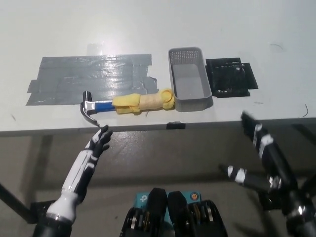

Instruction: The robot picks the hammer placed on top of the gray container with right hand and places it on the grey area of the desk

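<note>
At the lower right of the frame the black right hand (pixel 264 163) hung below the desk edge, fingers spread wide and holding nothing, somewhat blurred. At the lower left the white left hand (pixel 100 138) reached up just under the desk's front edge, its dark fingers loosely apart and empty. Above it, the hammer (pixel 127 104) lay flat on the white desk (pixel 148 29), steel head toward frame left at the lower edge of the grey area (pixel 89 76), its yellow-wrapped handle running right to end just beside the gray container (pixel 189 85). The container stood empty near frame centre, with a black mat (pixel 230 77) just beside it at the right.
</note>
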Robot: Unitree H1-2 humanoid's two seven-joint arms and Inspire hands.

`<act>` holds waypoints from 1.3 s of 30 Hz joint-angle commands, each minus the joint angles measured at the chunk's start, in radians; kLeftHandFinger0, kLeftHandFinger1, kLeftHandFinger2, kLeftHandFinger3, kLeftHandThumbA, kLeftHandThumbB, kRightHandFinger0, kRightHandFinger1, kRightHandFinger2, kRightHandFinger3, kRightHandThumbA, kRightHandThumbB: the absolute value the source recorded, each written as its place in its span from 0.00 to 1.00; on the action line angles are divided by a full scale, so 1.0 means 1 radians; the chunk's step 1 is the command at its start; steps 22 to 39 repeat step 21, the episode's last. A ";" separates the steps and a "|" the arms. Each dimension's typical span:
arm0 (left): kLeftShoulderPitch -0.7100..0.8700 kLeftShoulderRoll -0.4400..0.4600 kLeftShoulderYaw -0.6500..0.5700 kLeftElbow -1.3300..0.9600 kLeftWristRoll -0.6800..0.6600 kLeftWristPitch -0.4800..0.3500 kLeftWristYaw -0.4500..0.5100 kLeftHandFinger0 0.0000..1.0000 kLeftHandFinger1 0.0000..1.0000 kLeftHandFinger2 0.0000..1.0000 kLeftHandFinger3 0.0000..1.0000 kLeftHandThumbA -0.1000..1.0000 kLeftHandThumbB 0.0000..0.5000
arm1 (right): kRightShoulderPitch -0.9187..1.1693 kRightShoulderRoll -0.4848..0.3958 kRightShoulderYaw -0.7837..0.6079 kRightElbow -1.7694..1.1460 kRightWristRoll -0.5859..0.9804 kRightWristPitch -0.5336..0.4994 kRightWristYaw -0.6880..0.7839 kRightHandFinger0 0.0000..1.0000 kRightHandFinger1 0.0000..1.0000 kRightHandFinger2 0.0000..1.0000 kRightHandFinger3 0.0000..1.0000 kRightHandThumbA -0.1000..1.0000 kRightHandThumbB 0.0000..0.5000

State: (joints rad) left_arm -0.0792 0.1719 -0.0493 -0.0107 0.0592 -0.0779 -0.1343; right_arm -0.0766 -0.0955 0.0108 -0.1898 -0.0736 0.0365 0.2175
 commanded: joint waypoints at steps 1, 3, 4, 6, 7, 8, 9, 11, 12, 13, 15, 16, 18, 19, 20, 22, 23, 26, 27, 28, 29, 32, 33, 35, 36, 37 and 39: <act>0.056 -0.016 0.022 -0.078 -0.029 -0.076 0.021 1.00 1.00 1.00 1.00 1.00 0.25 | 0.033 0.006 0.015 -0.005 0.014 -0.174 -0.025 1.00 1.00 1.00 1.00 0.88 0.54; 0.070 -0.017 0.024 -0.087 -0.033 -0.069 0.017 1.00 1.00 1.00 1.00 1.00 0.25 | 0.045 0.006 0.019 0.007 0.015 -0.178 -0.027 1.00 1.00 1.00 1.00 0.87 0.53; 0.081 -0.016 0.026 -0.092 -0.036 -0.070 0.015 1.00 1.00 1.00 1.00 1.00 0.23 | 0.052 0.008 0.023 0.016 0.018 -0.186 -0.027 1.00 1.00 1.00 1.00 0.86 0.52; 0.091 -0.017 0.027 -0.094 -0.035 -0.072 0.012 1.00 1.00 1.00 1.00 1.00 0.23 | 0.060 0.005 0.028 0.022 0.010 -0.189 -0.028 1.00 1.00 1.00 1.00 0.86 0.54; 0.098 -0.016 0.026 -0.099 -0.030 -0.068 0.013 1.00 1.00 1.00 1.00 1.00 0.25 | 0.065 0.002 0.032 0.027 0.004 -0.198 -0.030 1.00 1.00 1.00 1.00 0.85 0.52; 0.103 -0.017 0.026 -0.099 -0.026 -0.071 0.014 1.00 1.00 1.00 1.00 1.00 0.24 | 0.071 -0.001 0.034 0.029 0.003 -0.201 -0.028 1.00 1.00 1.00 1.00 0.86 0.50; 0.106 -0.018 0.025 -0.095 -0.023 -0.079 0.015 1.00 1.00 1.00 1.00 1.00 0.23 | 0.077 -0.002 0.036 0.031 0.006 -0.201 -0.027 1.00 1.00 1.00 1.00 0.85 0.51; 0.110 -0.018 0.027 -0.086 -0.025 -0.090 0.015 1.00 1.00 1.00 1.00 1.00 0.25 | 0.084 0.000 0.038 0.037 0.012 -0.202 -0.028 1.00 1.00 1.00 1.00 0.84 0.52; 0.112 -0.016 0.028 -0.083 -0.027 -0.094 0.014 1.00 1.00 1.00 1.00 1.00 0.25 | 0.087 0.000 0.039 0.043 0.008 -0.207 -0.030 1.00 1.00 1.00 1.00 0.84 0.53; 0.113 -0.015 0.028 -0.082 -0.033 -0.093 0.010 1.00 1.00 1.00 1.00 1.00 0.24 | 0.090 0.001 0.040 0.043 0.004 -0.206 -0.032 1.00 1.00 1.00 1.00 0.83 0.54; 0.118 -0.015 0.029 -0.081 -0.044 -0.094 0.004 1.00 1.00 1.00 1.00 1.00 0.24 | 0.092 -0.001 0.044 0.047 -0.002 -0.203 -0.032 1.00 1.00 1.00 1.00 0.83 0.57; 0.119 -0.015 0.030 -0.084 -0.048 -0.088 0.003 1.00 1.00 1.00 1.00 1.00 0.23 | 0.091 -0.001 0.045 0.050 -0.001 -0.208 -0.031 1.00 1.00 1.00 1.00 0.82 0.57; 0.120 -0.014 0.030 -0.088 -0.044 -0.084 0.005 1.00 1.00 1.00 1.00 1.00 0.23 | 0.090 -0.002 0.049 0.053 -0.003 -0.210 -0.030 1.00 1.00 1.00 1.00 0.80 0.56; 0.121 -0.012 0.032 -0.084 -0.039 -0.086 0.007 1.00 1.00 1.00 1.00 1.00 0.24 | 0.088 -0.003 0.054 0.060 -0.007 -0.219 -0.029 1.00 1.00 1.00 1.00 0.78 0.54; 0.121 -0.012 0.032 -0.084 -0.038 -0.086 0.008 1.00 1.00 1.00 1.00 1.00 0.24 | 0.087 -0.003 0.055 0.062 -0.008 -0.220 -0.029 1.00 1.00 1.00 1.00 0.78 0.54; 0.121 -0.012 0.032 -0.084 -0.038 -0.086 0.008 1.00 1.00 1.00 1.00 1.00 0.24 | 0.087 -0.003 0.055 0.062 -0.008 -0.220 -0.029 1.00 1.00 1.00 1.00 0.78 0.54; 0.121 -0.012 0.032 -0.084 -0.038 -0.086 0.008 1.00 1.00 1.00 1.00 1.00 0.24 | 0.087 -0.003 0.055 0.062 -0.008 -0.220 -0.029 1.00 1.00 1.00 1.00 0.78 0.54; 0.121 -0.012 0.032 -0.084 -0.038 -0.086 0.008 1.00 1.00 1.00 1.00 1.00 0.24 | 0.087 -0.003 0.055 0.062 -0.008 -0.220 -0.029 1.00 1.00 1.00 1.00 0.78 0.54; 0.121 -0.012 0.032 -0.084 -0.038 -0.086 0.008 1.00 1.00 1.00 1.00 1.00 0.24 | 0.087 -0.003 0.055 0.062 -0.008 -0.220 -0.029 1.00 1.00 1.00 1.00 0.78 0.54; 0.121 -0.012 0.032 -0.084 -0.038 -0.086 0.008 1.00 1.00 1.00 1.00 1.00 0.24 | 0.087 -0.003 0.055 0.062 -0.008 -0.220 -0.029 1.00 1.00 1.00 1.00 0.78 0.54; 0.121 -0.012 0.032 -0.084 -0.038 -0.086 0.008 1.00 1.00 1.00 1.00 1.00 0.24 | 0.087 -0.003 0.055 0.062 -0.008 -0.220 -0.029 1.00 1.00 1.00 1.00 0.78 0.54; 0.121 -0.012 0.032 -0.084 -0.038 -0.086 0.008 1.00 1.00 1.00 1.00 1.00 0.24 | 0.087 -0.003 0.055 0.062 -0.008 -0.220 -0.029 1.00 1.00 1.00 1.00 0.78 0.54; 0.121 -0.012 0.032 -0.084 -0.038 -0.086 0.008 1.00 1.00 1.00 1.00 1.00 0.24 | 0.087 -0.003 0.055 0.062 -0.008 -0.220 -0.029 1.00 1.00 1.00 1.00 0.78 0.54; 0.121 -0.012 0.032 -0.084 -0.038 -0.086 0.008 1.00 1.00 1.00 1.00 1.00 0.24 | 0.087 -0.003 0.055 0.062 -0.008 -0.220 -0.029 1.00 1.00 1.00 1.00 0.78 0.54; 0.121 -0.012 0.032 -0.084 -0.038 -0.086 0.008 1.00 1.00 1.00 1.00 1.00 0.24 | 0.087 -0.003 0.055 0.062 -0.008 -0.220 -0.029 1.00 1.00 1.00 1.00 0.78 0.54; 0.121 -0.012 0.032 -0.084 -0.038 -0.086 0.008 1.00 1.00 1.00 1.00 1.00 0.24 | 0.087 -0.003 0.055 0.062 -0.008 -0.220 -0.029 1.00 1.00 1.00 1.00 0.78 0.54; 0.121 -0.012 0.032 -0.084 -0.038 -0.086 0.008 1.00 1.00 1.00 1.00 1.00 0.24 | 0.087 -0.003 0.055 0.062 -0.008 -0.220 -0.029 1.00 1.00 1.00 1.00 0.78 0.54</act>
